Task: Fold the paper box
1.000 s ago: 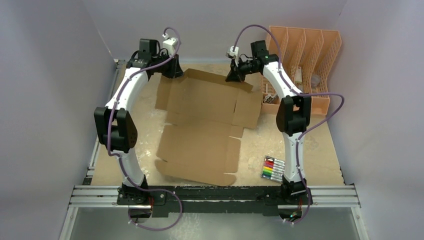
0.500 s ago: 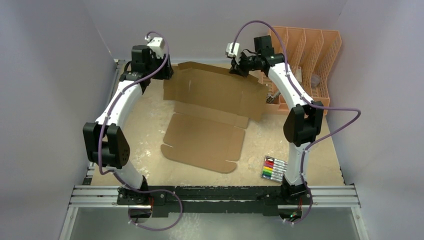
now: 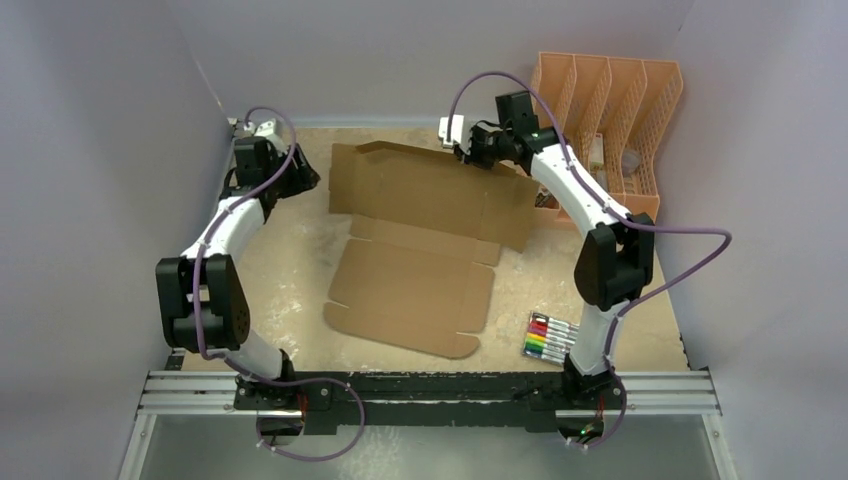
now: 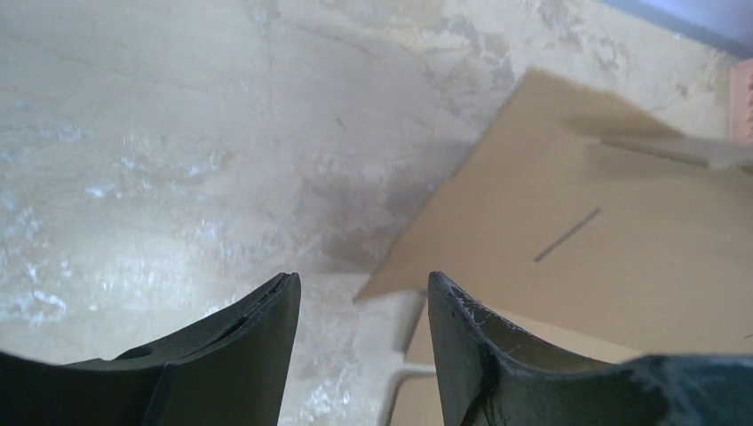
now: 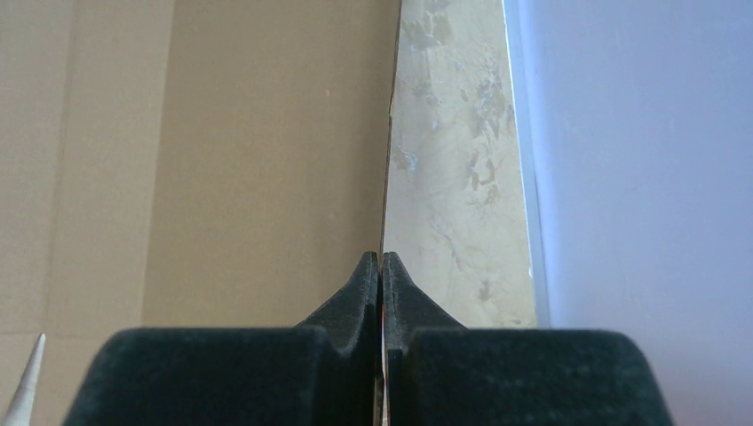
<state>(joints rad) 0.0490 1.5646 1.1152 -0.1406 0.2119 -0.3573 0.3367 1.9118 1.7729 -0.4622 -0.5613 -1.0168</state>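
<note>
Our left arm rises from its base, elbow bent out toward the left side, forearm reaching to the far left. Left gripper points down and inward. In the wrist view, left gripper has both fingers spread, with a clear gap between the tips.

Our right arm goes up from its base, elbow high on the right, forearm stretched far and inward. Right gripper slants down and faces left. In the wrist view, right gripper has its fingertips pressed together, pinching the thin edge of the paper box.
</note>
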